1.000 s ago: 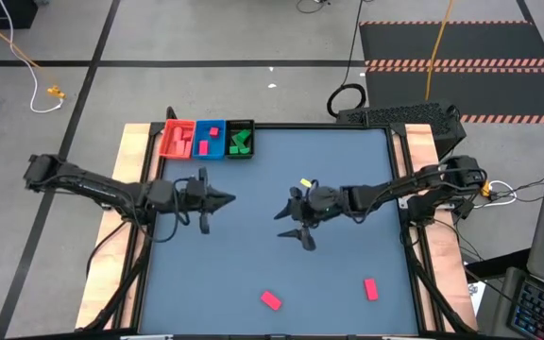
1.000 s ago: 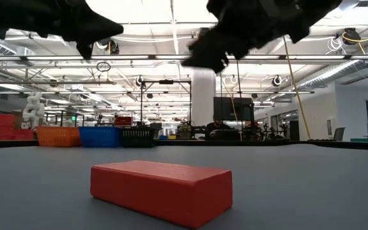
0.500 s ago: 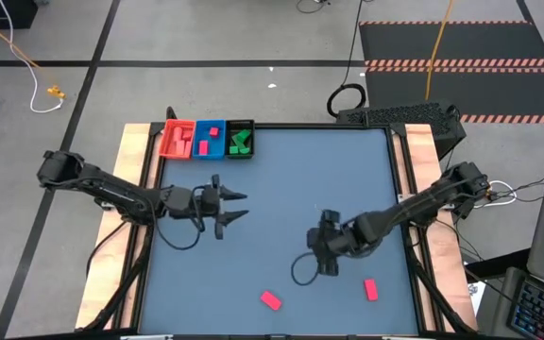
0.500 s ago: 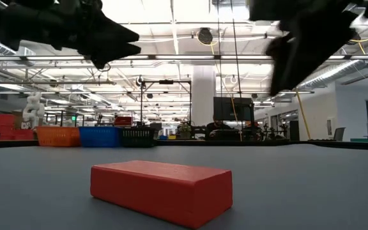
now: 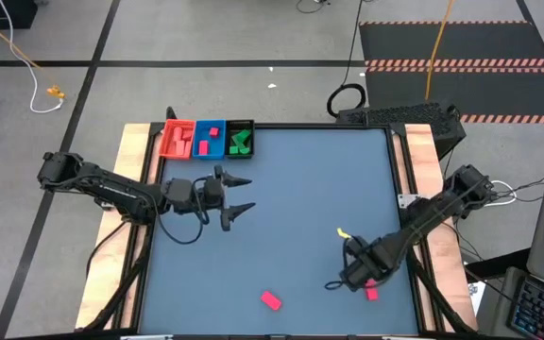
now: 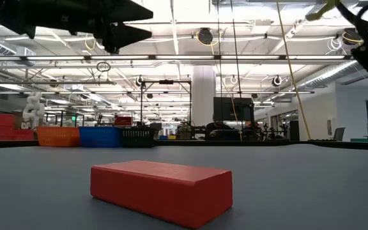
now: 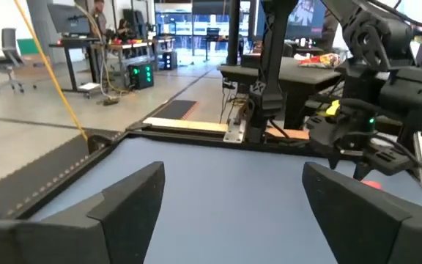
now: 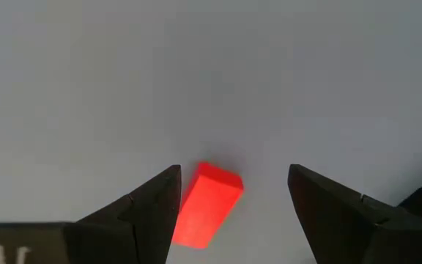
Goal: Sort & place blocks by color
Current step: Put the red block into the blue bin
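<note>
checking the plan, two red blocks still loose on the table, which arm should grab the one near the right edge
Right. The right gripper hangs open directly over that red block, fingers either side of it. The left gripper is open too, but up near the trays, far across the table.

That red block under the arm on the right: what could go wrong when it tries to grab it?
The red block lies at a slant between the open fingers of the right gripper, nearer one finger, so closing might twist or nudge it instead of gripping squarely. The block also lies near the table's right edge, so a push could slide it toward that edge.
</note>
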You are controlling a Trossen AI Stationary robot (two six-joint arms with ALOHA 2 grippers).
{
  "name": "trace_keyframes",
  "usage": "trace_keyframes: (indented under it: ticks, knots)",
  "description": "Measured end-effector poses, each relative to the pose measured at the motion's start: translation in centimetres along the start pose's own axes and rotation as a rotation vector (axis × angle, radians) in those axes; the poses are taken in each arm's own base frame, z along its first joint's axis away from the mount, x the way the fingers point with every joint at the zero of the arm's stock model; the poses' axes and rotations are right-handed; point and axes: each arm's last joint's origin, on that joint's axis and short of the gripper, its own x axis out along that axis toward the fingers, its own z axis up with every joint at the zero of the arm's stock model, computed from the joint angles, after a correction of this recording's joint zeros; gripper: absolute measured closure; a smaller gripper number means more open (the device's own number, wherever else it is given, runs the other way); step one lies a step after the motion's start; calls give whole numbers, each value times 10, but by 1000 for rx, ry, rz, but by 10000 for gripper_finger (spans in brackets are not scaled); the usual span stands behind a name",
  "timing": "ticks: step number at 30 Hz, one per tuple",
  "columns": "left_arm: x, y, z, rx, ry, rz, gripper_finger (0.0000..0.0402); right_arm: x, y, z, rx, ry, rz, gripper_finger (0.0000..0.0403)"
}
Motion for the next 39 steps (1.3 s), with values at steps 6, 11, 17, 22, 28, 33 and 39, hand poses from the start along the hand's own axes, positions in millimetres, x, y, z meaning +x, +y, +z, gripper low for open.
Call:
trace_keyframes:
  ticks: [6,11,17,22,28,33,39]
  knots:
    - [3,-1,9,80,-17,-1,95,3,5,-16,120,11,67,156]
    - [5,-2,14,110,-30,-1,109,8,10,-26,183,23,100,156]
    - [6,-2,16,88,-36,-1,117,17,10,-31,192,15,55,156]
    - [6,-2,14,73,-12,-2,116,26,11,-34,184,8,17,156]
    - [6,-2,11,46,14,-2,125,38,14,-35,145,40,-39,156]
    - [6,-3,9,22,35,-5,126,39,15,-34,101,35,-42,174]
    - [5,-5,8,25,48,-13,128,39,16,-35,41,41,-25,266]
